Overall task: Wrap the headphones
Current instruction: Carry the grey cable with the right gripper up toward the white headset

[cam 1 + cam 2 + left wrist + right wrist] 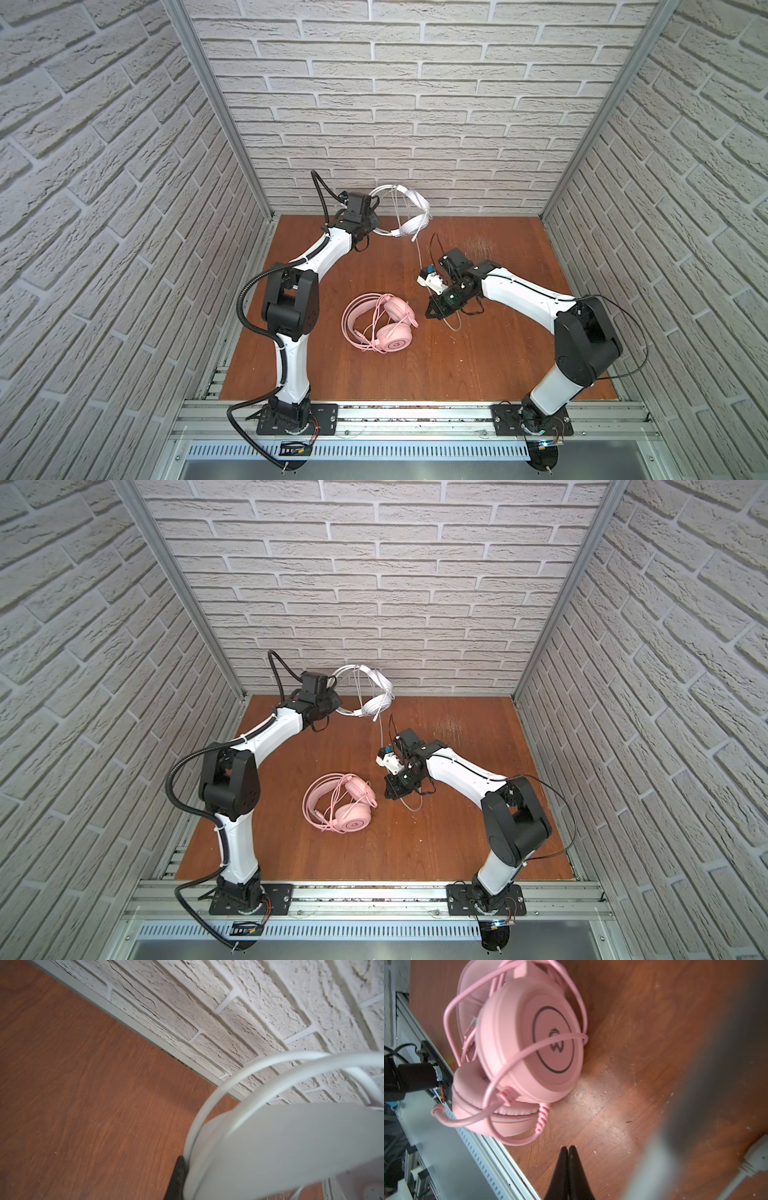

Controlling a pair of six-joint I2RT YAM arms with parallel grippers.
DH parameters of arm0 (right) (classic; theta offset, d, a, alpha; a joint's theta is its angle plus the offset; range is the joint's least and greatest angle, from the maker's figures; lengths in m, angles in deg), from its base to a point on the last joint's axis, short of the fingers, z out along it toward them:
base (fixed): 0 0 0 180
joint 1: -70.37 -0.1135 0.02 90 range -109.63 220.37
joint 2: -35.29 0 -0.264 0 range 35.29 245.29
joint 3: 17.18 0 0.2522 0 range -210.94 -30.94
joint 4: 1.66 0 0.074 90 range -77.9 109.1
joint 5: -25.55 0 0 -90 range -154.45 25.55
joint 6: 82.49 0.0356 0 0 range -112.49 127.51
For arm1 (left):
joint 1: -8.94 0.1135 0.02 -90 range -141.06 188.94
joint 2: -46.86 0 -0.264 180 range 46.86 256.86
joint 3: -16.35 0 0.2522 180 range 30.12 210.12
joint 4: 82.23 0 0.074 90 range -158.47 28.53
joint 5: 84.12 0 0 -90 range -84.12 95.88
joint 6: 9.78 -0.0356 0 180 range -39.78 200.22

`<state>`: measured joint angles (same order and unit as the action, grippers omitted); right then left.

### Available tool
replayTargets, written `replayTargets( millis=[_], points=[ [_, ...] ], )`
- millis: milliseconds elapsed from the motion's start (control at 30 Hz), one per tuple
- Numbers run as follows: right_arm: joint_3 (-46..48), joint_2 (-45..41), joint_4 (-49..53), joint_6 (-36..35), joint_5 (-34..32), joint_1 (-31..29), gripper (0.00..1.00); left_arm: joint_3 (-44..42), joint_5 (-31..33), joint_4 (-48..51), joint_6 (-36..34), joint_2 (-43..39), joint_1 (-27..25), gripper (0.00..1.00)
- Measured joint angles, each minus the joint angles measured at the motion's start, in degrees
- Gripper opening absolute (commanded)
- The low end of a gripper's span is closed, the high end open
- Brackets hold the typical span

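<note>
In the right wrist view: pink headset (pixel 517 1053), ringed "W" logo (pixel 556 1043), right gripper (pixel 568 1151) fingers together; left gripper (pixel 374 226) pinching white headset (pixel 409 216).

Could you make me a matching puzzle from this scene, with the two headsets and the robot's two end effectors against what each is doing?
Things:
1. pink headphones
2. white headphones
3. left end effector
4. right end effector

States:
A. hanging in the air from a grip
B. lying flat, cord looped round it
C. shut, gripping the white pair
D. shut, tips pressed together, near the pink pair

Pairs: 1-B, 2-A, 3-C, 4-D
</note>
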<state>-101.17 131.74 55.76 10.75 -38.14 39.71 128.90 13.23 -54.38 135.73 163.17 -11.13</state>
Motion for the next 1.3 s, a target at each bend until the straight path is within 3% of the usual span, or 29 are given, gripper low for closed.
replayTargets(
  millis=[267, 667, 967, 1300],
  points=[
    [-9.35, 0.57, 7.15, -4.92, -0.68, -3.43, 0.05, 7.13, 3.1, 8.57, -1.38, 4.15, -1.55, 0.0],
    [-22.88, 2.95, 17.99, -13.25, -2.4, -3.65, 0.05, 16.92, 5.66, 20.46, -5.44, 10.78, -4.37, 0.0],
    [-34.29, 6.14, 23.26, -17.11, -7.15, -3.41, 0.05, 18.51, 7.15, 23.8, -8.76, 11.61, -5.05, 0.0],
    [-40.44, 7.56, 25.0, -19.23, -10.51, -1.57, 0.05, 18.82, 7.32, 24.35, -12.44, 11.89, -5.6, 0.0]
  ],
)
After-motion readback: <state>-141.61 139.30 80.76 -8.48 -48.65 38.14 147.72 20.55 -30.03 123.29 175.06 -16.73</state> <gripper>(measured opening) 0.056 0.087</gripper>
